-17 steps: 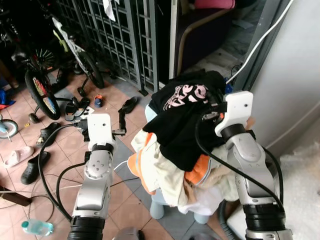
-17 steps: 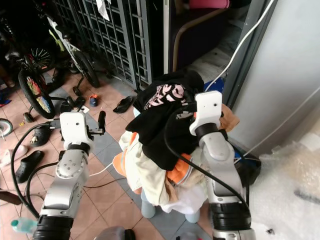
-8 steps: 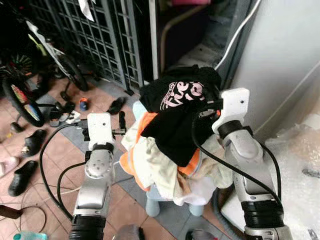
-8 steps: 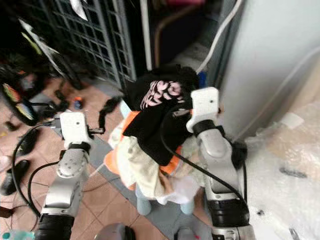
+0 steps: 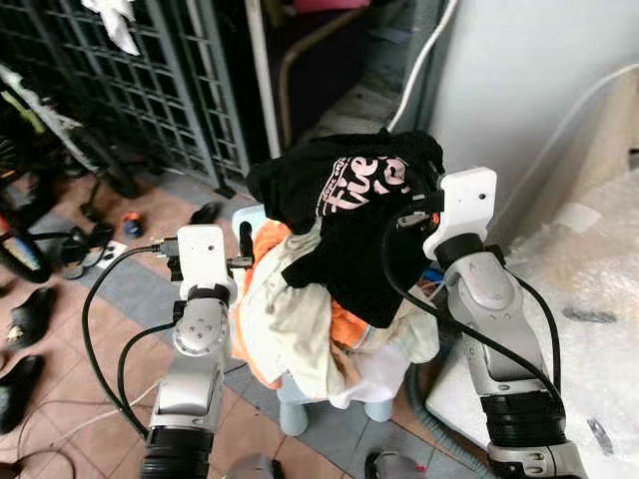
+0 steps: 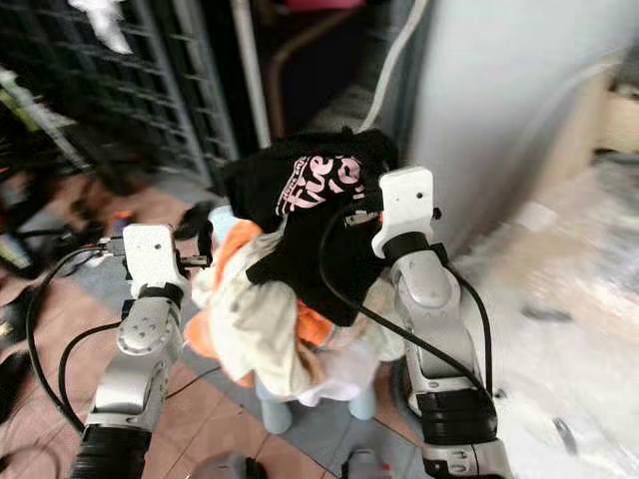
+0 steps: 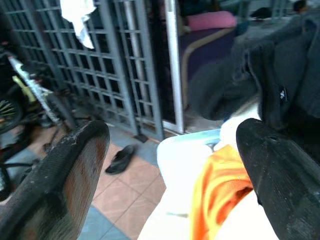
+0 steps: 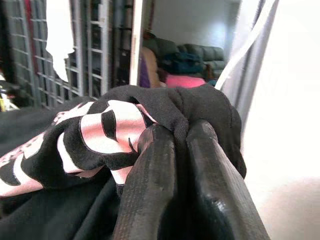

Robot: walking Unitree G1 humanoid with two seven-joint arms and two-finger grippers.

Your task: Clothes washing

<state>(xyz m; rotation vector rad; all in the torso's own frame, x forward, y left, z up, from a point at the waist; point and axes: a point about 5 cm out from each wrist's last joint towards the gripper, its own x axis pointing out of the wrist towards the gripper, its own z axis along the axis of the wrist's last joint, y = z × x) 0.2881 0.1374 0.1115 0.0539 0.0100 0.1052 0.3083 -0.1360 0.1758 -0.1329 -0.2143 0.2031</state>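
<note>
Clothes [image 5: 319, 299], black pink-lettered shirt [image 5: 349, 190] on top, pinched by right gripper [image 8: 172, 145]; left gripper [image 7: 170, 165] jaws apart.

Both head views look forward and down over the two arms onto the heap of clothes [image 5: 329, 289] and tiled floor [image 5: 90, 339], sharing nearly the same scene; the right eye seems blurred. Each wrist view looks along its own black fingers [image 8: 150, 190], very close to the heap.
</note>
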